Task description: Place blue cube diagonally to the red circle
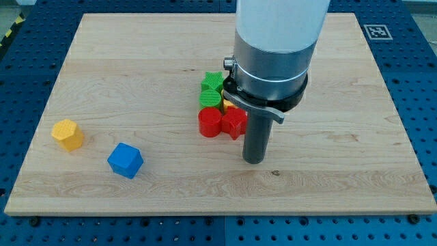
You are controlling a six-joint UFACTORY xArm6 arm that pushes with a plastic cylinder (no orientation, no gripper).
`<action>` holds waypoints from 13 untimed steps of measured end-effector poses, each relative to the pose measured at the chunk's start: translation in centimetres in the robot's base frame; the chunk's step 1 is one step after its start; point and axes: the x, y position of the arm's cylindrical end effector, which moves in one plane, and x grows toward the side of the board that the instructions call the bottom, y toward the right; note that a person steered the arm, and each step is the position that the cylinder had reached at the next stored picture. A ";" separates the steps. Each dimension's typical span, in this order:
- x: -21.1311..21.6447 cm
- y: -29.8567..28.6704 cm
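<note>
The blue cube (125, 160) lies on the wooden board at the view's lower left. The red circle (209, 123) sits near the board's middle, touching a red star-shaped block (234, 122) on its right. My tip (255, 160) rests on the board just below and right of the red star, far to the right of the blue cube. The arm's body hides the area above the red blocks' right side.
A green star (213, 82) and a green round block (209, 99) sit above the red circle, with a yellow block (228, 106) partly hidden beside them. A yellow hexagon (67, 134) lies at the far left, up-left of the blue cube.
</note>
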 end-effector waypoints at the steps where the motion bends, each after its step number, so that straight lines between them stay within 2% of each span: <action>1: 0.0 -0.9; 3: -0.4 -7.9; 8: -0.6 -9.3; 9: -2.6 -12.4; 11: -3.7 -17.3; 13: -3.1 -20.2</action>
